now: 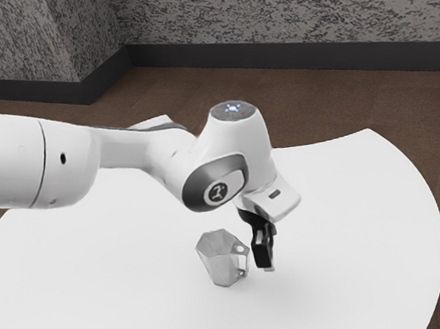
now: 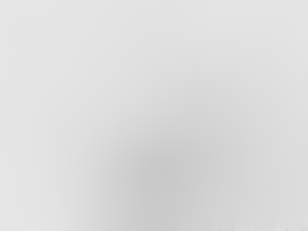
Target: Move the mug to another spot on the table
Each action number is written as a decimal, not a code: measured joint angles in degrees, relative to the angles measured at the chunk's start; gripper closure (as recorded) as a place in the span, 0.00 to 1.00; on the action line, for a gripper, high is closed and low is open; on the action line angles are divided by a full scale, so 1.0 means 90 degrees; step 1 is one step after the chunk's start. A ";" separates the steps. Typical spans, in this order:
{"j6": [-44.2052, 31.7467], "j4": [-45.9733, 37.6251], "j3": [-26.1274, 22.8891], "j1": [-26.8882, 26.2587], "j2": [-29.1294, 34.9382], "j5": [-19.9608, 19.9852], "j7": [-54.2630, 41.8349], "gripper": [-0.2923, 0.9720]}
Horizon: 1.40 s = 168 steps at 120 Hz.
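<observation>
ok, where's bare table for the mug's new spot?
Bare table from the tool out to the curved edge on the exterior view's right, plus the near strip in front of the mug. Tight only where the tool hangs right beside the mug.

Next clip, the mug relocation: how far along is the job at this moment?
Done: nothing I can confirm. The mug stands upright on the table, not lifted. In hand: the end effector hangs low beside the mug's handle, to the exterior view's right of it. Whether it grips the handle is unclear. Left: lifting or sliding the mug and setting it down elsewhere on the table.
</observation>
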State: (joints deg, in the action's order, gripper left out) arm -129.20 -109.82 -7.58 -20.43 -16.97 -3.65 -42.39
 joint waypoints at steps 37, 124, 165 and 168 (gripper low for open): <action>-0.0035 -0.0017 -0.0123 0.0376 -0.0307 -0.0342 -0.1362 0.26; 0.0055 -0.0014 -0.0034 0.0422 -0.0472 -0.0389 -0.2699 0.45; 0.0253 -0.0030 -0.0016 0.0415 -0.0434 -0.0385 -0.2683 0.54; 0.0265 -0.0023 -0.0014 0.0414 -0.0436 -0.0385 -0.2679 0.54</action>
State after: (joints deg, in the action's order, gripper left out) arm -126.82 -110.02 -7.71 -16.70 -20.89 -7.12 -66.50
